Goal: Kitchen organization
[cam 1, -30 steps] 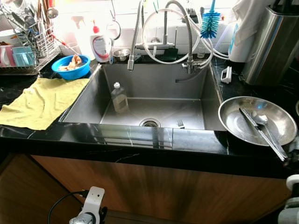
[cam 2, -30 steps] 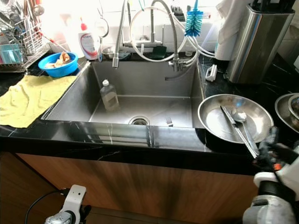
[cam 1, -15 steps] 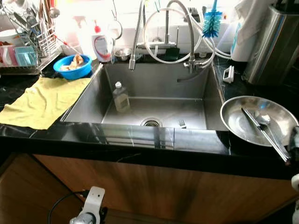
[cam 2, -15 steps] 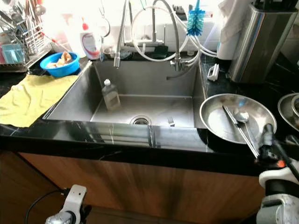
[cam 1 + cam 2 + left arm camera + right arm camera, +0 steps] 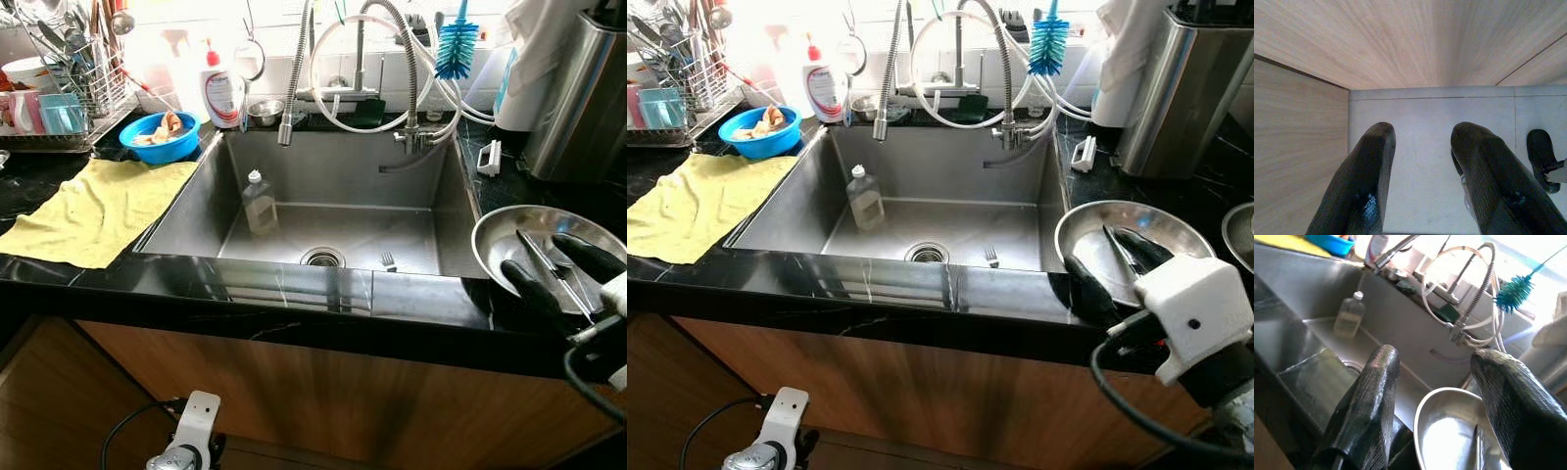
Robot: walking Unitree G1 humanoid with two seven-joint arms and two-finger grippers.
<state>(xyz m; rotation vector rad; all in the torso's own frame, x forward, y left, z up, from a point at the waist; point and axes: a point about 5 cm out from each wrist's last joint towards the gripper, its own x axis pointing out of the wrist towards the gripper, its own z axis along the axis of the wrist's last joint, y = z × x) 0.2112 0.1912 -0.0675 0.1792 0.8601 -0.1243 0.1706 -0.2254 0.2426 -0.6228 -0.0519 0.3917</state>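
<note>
A round steel bowl (image 5: 490,231) stands on the black counter to the right of the sink (image 5: 323,166). A steel knife and a spoon lie in it. My right gripper (image 5: 549,264) hovers open at the bowl's near rim, one finger on each side of the knife, holding nothing. In the right wrist view its fingers (image 5: 1374,396) frame the bowl (image 5: 1422,418) and the sink behind it. A small clear bottle (image 5: 260,203) and a fork (image 5: 388,260) lie in the sink. My left gripper (image 5: 1420,171) hangs open over the floor beside the wooden cabinet.
A yellow cloth (image 5: 93,211) covers the left counter, with a blue bowl (image 5: 159,137), a dish rack (image 5: 69,88) and a soap bottle (image 5: 223,93) behind it. Faucet hoses (image 5: 294,78) and a blue brush (image 5: 456,49) hang over the sink. A tall steel canister (image 5: 578,98) stands at the back right.
My right gripper has moved in from the right and now hangs over the steel bowl's near rim. The camera has shifted slightly. The left arm has not moved.
</note>
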